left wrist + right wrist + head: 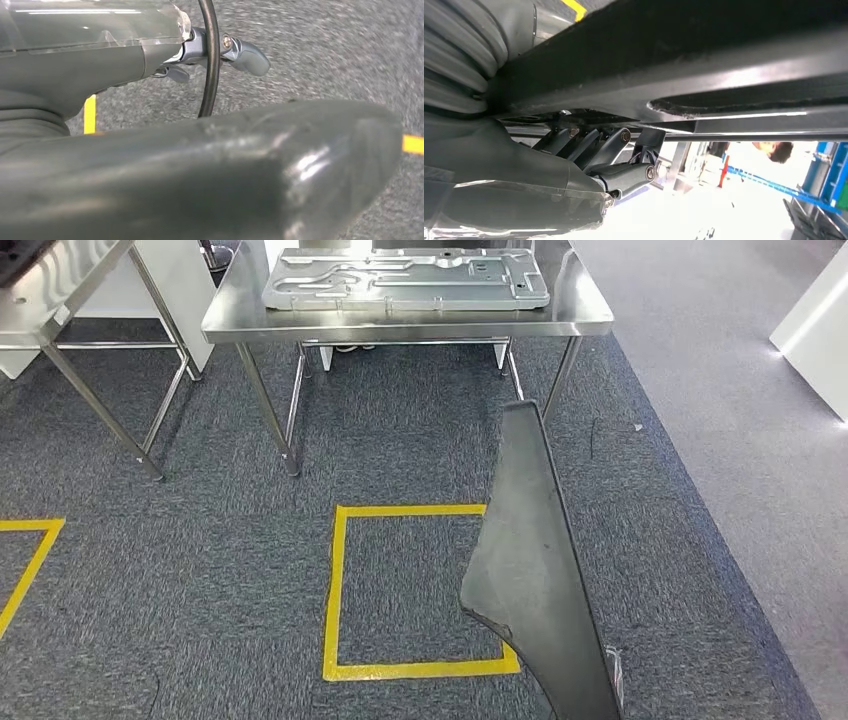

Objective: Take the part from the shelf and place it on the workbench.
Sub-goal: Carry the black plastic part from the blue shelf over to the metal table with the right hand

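Carried edge-up: dark grey panel part [540,580], gripped underneath by right hand [619,160], left hand [220,55] beside its rounded edge, grip unclear. Off the shelf already; not yet on steel surface [590,315], occupied by stamped metal plate [405,278].

metal panel [405,278] on workbench [590,318], floor square [340,590] before it
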